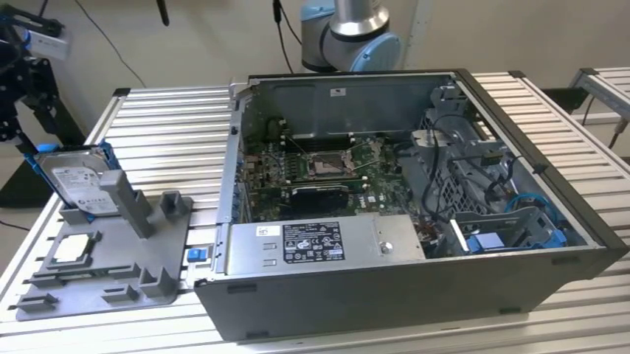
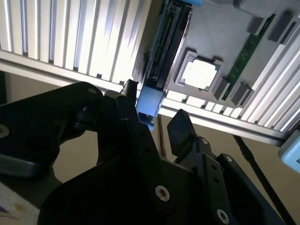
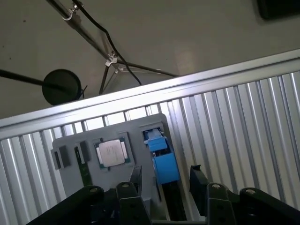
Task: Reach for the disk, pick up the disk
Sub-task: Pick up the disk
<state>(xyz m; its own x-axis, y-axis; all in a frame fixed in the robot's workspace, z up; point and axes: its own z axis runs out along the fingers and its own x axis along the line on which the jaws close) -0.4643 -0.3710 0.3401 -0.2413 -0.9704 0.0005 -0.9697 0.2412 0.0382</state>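
Right, status. The disk (image 1: 77, 181), a flat silver-grey hard drive with a white label in a blue plastic carrier, stands upright on edge in a slot of the grey plastic fixture tray (image 1: 147, 258). In the exterior view that is at 9 o'clock from the open dark-grey computer case (image 1: 394, 295). Tray and case both sit on the ribbed aluminium counter (image 1: 167, 125).

The black two-finger gripper (image 3: 165, 171) is spread wide. In the first wrist view the disk (image 3: 161, 154) is edge-on and its blue carrier end sits between the fingers, with a gap on each side. The second wrist view agrees: gripper (image 2: 154, 105) straddles the blue end of the disk (image 2: 161, 51). One finger (image 2: 129, 91) is just beside the carrier, and I can't tell if it touches. The other finger stands clear. The disk is not clamped and is still seated in its slot.

- Small square silver processor chip (image 1: 74, 251) lies flat on the tray, at 6 o'clock from the disk. It shows in both wrist views (image 2: 200, 74) (image 3: 111, 153), just beside the disk.
- Thin green memory stick (image 2: 248, 51) stands on edge in the tray, on the far side of the chip from the disk.
- Small blue plastic bracket (image 1: 195, 254) sits between tray and case.
- Silver-and-blue arm base (image 1: 355, 29) is at 12 o'clock, behind the case.
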